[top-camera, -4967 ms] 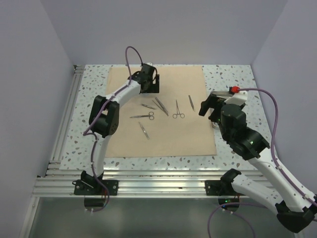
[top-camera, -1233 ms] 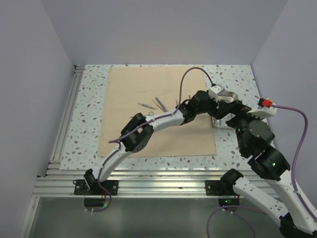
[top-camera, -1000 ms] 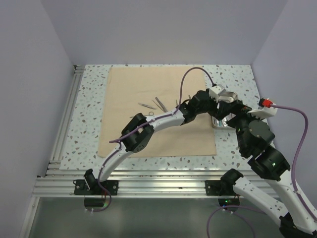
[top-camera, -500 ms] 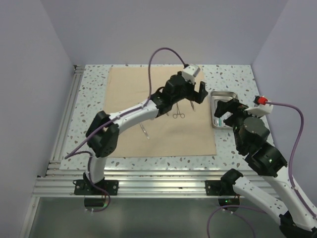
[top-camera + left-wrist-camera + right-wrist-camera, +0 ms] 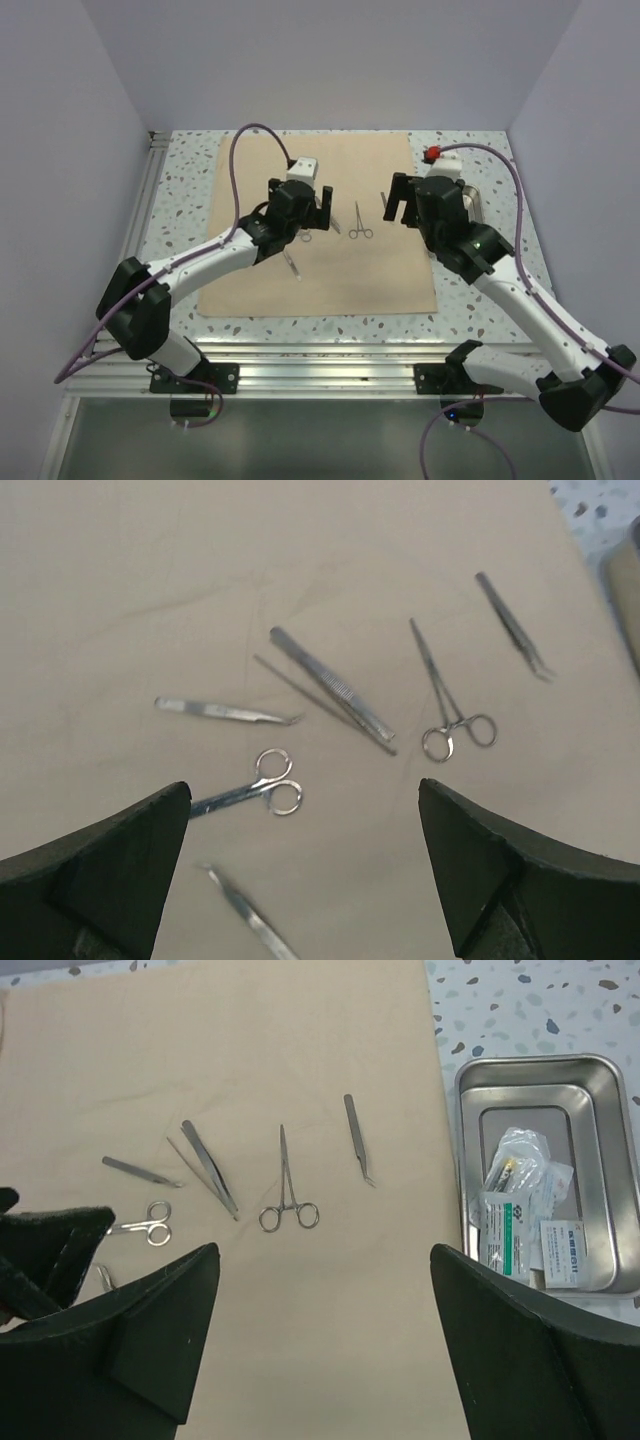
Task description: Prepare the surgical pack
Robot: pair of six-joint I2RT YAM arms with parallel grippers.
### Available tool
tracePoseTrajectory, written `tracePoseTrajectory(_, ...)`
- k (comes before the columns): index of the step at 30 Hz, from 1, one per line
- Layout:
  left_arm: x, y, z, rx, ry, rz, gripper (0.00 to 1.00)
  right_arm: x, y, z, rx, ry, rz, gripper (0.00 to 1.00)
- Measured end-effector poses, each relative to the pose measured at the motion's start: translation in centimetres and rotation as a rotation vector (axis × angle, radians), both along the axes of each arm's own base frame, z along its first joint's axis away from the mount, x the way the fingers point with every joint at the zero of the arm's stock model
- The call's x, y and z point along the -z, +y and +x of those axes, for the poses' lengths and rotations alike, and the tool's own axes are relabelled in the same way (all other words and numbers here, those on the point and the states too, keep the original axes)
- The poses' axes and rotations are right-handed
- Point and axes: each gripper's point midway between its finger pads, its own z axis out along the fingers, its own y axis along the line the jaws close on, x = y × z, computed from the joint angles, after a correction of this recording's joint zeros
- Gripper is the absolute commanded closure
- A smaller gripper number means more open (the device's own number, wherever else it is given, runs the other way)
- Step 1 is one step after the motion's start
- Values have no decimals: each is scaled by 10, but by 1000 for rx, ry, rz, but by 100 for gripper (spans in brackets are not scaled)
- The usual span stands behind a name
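Tan cloth [image 5: 320, 275] lay flat, matte and faintly creased. Since half a second earlier, your left gripper [image 5: 314, 210] had pulled back from beside the steel tray [image 5: 605, 1110] to over the scissors [image 5: 248, 793]. Your right gripper [image 5: 399, 207] had swung from the tray to the cloth's right edge. Both sets of jaws stood wide, holding nothing. The tray was shiny, rectangular and round-cornered, just off the cloth's right edge, with crinkled clear packets [image 5: 520, 1210] inside; labels unreadable. Scissors lay crosswise, blades left. Ring-handled forceps [image 5: 287, 1185] lay mid-cloth, tips toward the far edge.
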Motion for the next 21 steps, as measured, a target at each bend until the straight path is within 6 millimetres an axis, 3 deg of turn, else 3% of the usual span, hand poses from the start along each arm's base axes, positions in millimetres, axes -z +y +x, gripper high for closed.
tracePoseTrajectory(6, 51, 64, -37, -92, 80, 90, 0, 31, 8, 33, -27, 115, -54, 11)
tracePoseTrajectory(10, 63, 99, -51, -146, 96, 91, 0, 56, -2, 56, -26, 196, -53, 12)
tracePoseTrajectory(13, 58, 112, -55, -176, 75, 54, 0, 77, -14, 76, -16, 257, -43, 13)
tracePoseTrajectory(16, 53, 112, -58, -178, 43, 3, 0, 99, -21, 92, -28, 317, -44, 14)
tracePoseTrajectory(21, 67, 117, -71, -182, 31, -56, 0, 130, -13, 106, -79, 386, -62, 24)
